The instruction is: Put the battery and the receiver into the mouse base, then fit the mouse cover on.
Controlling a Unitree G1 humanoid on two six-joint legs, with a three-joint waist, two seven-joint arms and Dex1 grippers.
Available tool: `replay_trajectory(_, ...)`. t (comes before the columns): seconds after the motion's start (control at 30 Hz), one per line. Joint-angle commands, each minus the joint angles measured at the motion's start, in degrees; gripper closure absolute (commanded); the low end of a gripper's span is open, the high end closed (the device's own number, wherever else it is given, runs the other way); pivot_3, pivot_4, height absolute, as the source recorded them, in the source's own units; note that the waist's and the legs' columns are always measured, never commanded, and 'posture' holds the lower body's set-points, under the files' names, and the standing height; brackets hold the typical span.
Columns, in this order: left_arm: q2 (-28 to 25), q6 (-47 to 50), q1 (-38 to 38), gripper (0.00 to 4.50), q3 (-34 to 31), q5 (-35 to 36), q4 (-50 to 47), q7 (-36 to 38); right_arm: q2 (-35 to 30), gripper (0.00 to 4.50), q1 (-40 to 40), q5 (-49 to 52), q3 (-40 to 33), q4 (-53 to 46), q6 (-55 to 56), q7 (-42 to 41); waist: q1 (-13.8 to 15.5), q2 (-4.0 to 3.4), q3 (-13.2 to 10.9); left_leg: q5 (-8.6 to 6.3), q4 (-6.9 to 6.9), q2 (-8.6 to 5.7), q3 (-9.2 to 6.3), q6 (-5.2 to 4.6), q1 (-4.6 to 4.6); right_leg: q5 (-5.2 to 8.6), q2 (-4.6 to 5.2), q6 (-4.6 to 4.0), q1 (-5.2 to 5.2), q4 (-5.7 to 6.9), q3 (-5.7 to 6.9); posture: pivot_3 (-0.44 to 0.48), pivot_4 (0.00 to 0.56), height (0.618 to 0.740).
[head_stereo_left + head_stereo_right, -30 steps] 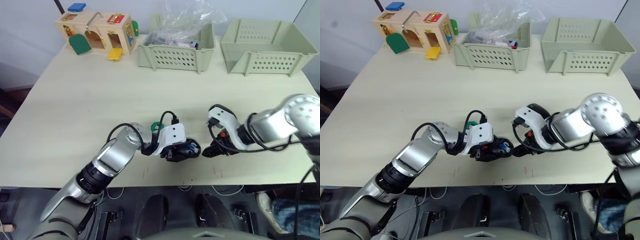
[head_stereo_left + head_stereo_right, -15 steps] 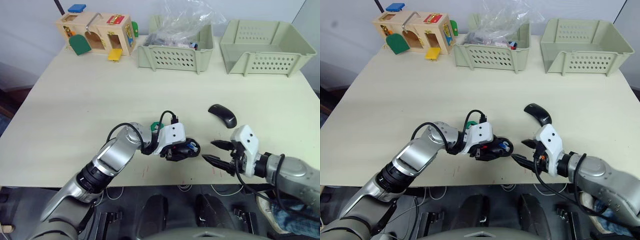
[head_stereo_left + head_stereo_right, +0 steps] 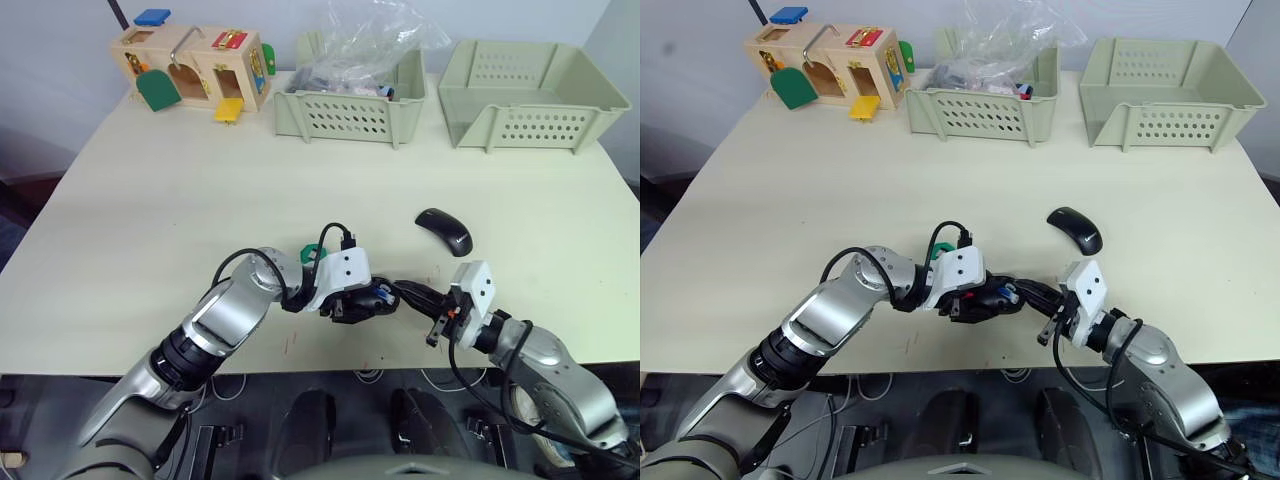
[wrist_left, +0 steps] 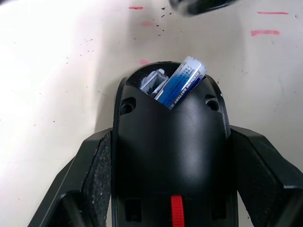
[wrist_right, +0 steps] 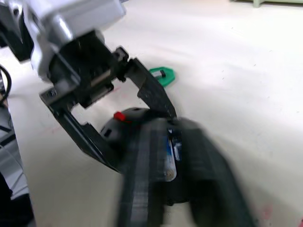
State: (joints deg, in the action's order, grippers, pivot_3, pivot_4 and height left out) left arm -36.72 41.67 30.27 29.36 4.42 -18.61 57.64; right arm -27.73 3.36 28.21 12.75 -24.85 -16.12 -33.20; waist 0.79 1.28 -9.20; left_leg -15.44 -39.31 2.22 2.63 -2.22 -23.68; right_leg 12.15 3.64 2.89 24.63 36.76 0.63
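jaws of the left gripper (image 4: pixel 170 189) clamp the mouse base (image 4: pixel 171 156) from both sides, its red scroll wheel toward the wrist. the battery (image 4: pixel 182 82) lies tilted in the open compartment, one end riding up over the rim, not seated flat. a pale piece sits beside it in the recess; whether that is the receiver i cannot tell.

the right gripper (image 3: pixel 415 297) has swung back in: half a second ago it hung off to the right near the worktop edge with jaws spread and empty, and now its fingers reach right up to the base's open end, over the battery. those jaws are nearly closed now. my read is that it has come to press the battery down flat, so the cover step is not yet due.

the mouse cover (image 3: pixel 444 230) lies alone on the worktop, well apart to the right and behind. a green disc (image 5: pixel 162 74) rests just behind the left gripper.

further out, the pale worktop (image 3: pixel 180 200) carries two green baskets (image 3: pixel 535 95) and a wooden toy house (image 3: pixel 190 65) along its far edge, against a plain wall.
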Motion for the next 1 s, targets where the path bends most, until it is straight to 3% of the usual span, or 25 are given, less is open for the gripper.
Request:
replay_trajectory(0.03,-0.16,-0.04,-0.05,1.5,1.13,-0.76,1.36,0.39,1.25,4.47,-0.07,-1.78,0.2,0.49,2.97,-2.22,0.01,0.0,0.0,0.0,0.0,0.0,0.02,0.0,0.0,0.0,0.0,0.0,0.0,0.0,0.0,0.0,0.15,0.74)
replay_trajectory(0.6,-0.63,0.63,-0.87,1.5,0.98,-0.54,-0.26,0.13,5.29,4.47,1.18,-5.66,-1.01,5.99,4.49,-4.35,-0.02,-0.02,0.02,0.0,-0.01,0.0,0.07,0.01,0.03,-0.01,0.0,-0.01,-0.01,0.04,-0.02,0.0,0.15,0.74)
replay_trajectory(1.0,-0.39,1.02,-0.68,1.5,1.0,-0.58,-0.15,-0.01,6.81,4.47,-0.24,-12.51,4.0,13.13,2.68,-4.22,-0.12,0.04,0.34,0.0,-0.01,0.0,0.1,0.01,0.14,0.0,-0.01,-0.02,-0.11,0.06,-0.02,0.0,0.15,0.74)
